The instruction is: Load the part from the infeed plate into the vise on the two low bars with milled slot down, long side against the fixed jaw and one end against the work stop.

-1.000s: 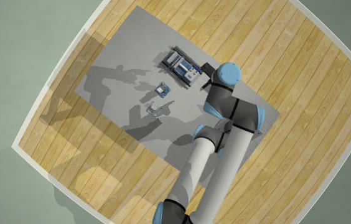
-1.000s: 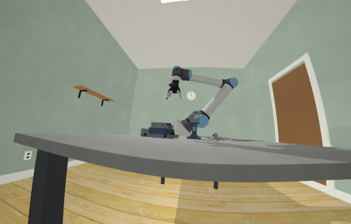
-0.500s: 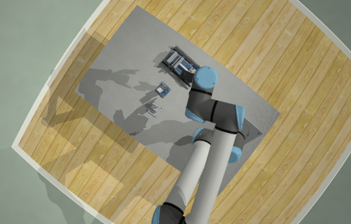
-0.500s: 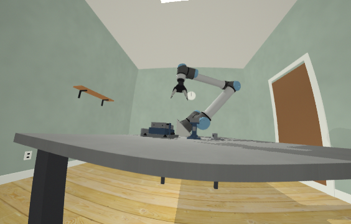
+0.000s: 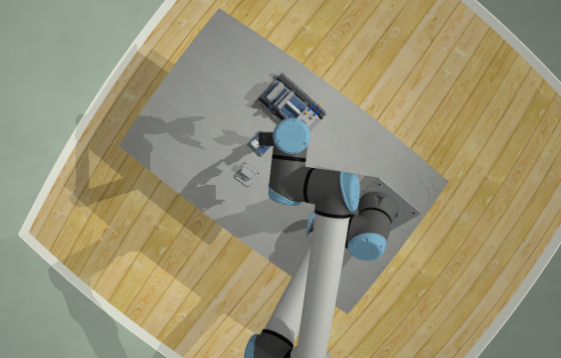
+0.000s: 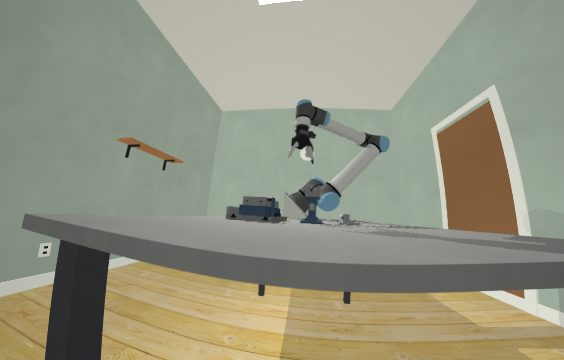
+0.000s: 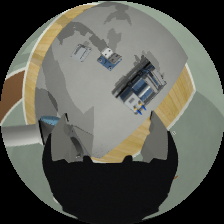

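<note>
The part is a small light grey block on the infeed plate; block and plate also show in the wrist view, where I cannot tell the slot's side. The vise stands open, with a gap between its jaws. The V-block stand is blue with a light grey top and stands between the infeed plate and the vise. My gripper is open and empty, high above the table. In the top view the wrist hides its fingers.
Blue and yellow fittings sit at one end of the vise. The grey table carries all the stations. The robot's base plate stands at the table's other end. The arm's shadows fall over the table.
</note>
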Robot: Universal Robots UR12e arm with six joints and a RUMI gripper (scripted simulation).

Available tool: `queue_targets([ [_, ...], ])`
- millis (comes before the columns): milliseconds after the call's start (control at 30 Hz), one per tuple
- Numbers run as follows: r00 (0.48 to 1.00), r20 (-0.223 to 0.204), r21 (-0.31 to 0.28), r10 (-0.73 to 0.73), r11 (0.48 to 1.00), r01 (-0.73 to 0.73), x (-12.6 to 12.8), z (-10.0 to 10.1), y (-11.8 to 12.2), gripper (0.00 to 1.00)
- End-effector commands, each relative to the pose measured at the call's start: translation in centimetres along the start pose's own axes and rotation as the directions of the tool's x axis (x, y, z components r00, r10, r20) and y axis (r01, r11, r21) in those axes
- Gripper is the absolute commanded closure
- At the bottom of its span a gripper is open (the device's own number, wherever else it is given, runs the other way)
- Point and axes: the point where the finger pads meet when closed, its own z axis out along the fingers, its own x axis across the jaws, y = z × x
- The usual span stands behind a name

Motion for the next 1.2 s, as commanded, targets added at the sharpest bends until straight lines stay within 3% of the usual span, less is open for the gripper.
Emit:
queue_targets([
  [0,0.989,-0.001,0.005,-0.151,0.989,0.151,-1.4,0.8,-3.3,0.0],
  [167,0.949,-0.001,0.009,-0.315,0.949,0.315,-3.4,1.8,-6.6,0.0],
  [267,0.942,-0.001,0.01,-0.335,0.942,0.335,-3.7,2.0,-7.0,0.0],
  [333,0.901,-0.001,0.014,-0.433,0.901,0.433,-5.1,2.7,-9.0,0.0],
  [667,0.757,-0.001,0.027,-0.654,0.756,0.654,-9.0,4.5,-13.8,0.0],
  [733,0.703,-0.002,0.033,-0.711,0.703,0.711,-10.3,5.1,-15.1,0.0],
  [800,0.703,-0.002,0.033,-0.711,0.703,0.711,-10.3,5.1,-15.1,0.0],
  [1000,0.593,-0.005,0.043,-0.805,0.592,0.805,-12.8,6.1,-17.4,0.0],
  [1167,0.566,-0.006,0.046,-0.824,0.565,0.824,-13.4,6.4,-17.9,0.0],
])
